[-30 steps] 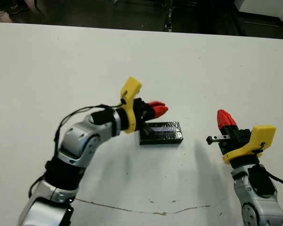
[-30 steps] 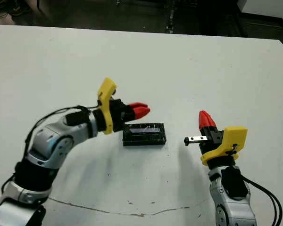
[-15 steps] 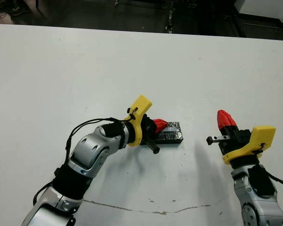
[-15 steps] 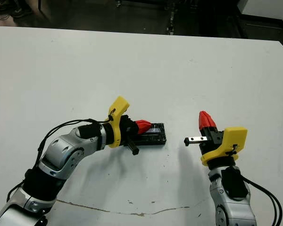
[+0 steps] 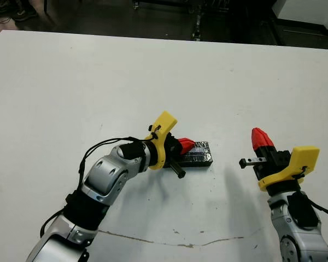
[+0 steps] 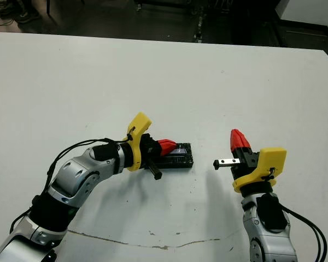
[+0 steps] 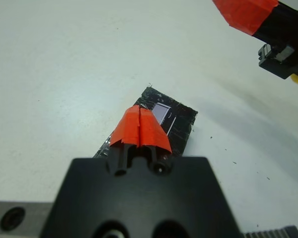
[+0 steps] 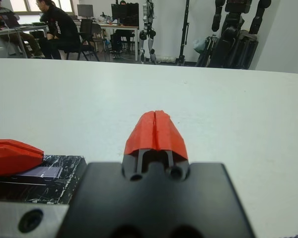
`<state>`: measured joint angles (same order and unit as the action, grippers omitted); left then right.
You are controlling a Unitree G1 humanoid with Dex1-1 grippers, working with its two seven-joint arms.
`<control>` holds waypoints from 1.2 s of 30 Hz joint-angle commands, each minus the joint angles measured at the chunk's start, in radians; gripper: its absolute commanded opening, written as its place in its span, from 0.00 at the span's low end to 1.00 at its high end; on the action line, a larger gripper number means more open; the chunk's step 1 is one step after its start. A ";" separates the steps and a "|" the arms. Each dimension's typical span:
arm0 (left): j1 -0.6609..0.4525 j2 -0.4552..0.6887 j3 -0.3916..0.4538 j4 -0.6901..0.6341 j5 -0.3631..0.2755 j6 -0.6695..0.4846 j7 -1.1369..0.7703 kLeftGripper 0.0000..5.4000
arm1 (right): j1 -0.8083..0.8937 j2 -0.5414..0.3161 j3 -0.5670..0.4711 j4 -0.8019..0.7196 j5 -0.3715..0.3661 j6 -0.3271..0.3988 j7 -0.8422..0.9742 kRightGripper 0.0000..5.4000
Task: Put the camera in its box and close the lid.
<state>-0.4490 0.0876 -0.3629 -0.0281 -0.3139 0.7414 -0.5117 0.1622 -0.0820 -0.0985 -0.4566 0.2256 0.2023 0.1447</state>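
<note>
Lid [image 5: 199,153] long axis left-right; left end effector [image 5: 186,145] atop.

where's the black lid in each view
Left eye view: the lid sits at centre, under the left gripper.
Right eye view: just left of centre.
Left wrist view: beneath the shut red fingers.
Right wrist view: lower left corner.
Shared landmark: the left gripper's red tip touching it.
</note>
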 commanded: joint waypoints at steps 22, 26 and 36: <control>0.132 0.123 0.464 -0.353 -0.081 -0.345 0.089 0.00 | -0.041 -0.008 -0.019 -0.009 0.010 0.006 -0.017 0.00; 0.192 0.107 0.476 -0.281 0.024 -0.523 0.158 0.00 | -0.080 0.005 -0.036 -0.017 0.008 0.007 -0.054 0.00; 0.374 -0.005 0.523 -0.107 0.026 -0.768 0.240 0.00 | -0.169 0.016 -0.046 0.028 -0.009 -0.053 -0.087 0.00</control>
<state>-0.1023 0.0967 0.1567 -0.1511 -0.2926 -0.0022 -0.2832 -0.0036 -0.0682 -0.1410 -0.4432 0.2222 0.1582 0.0649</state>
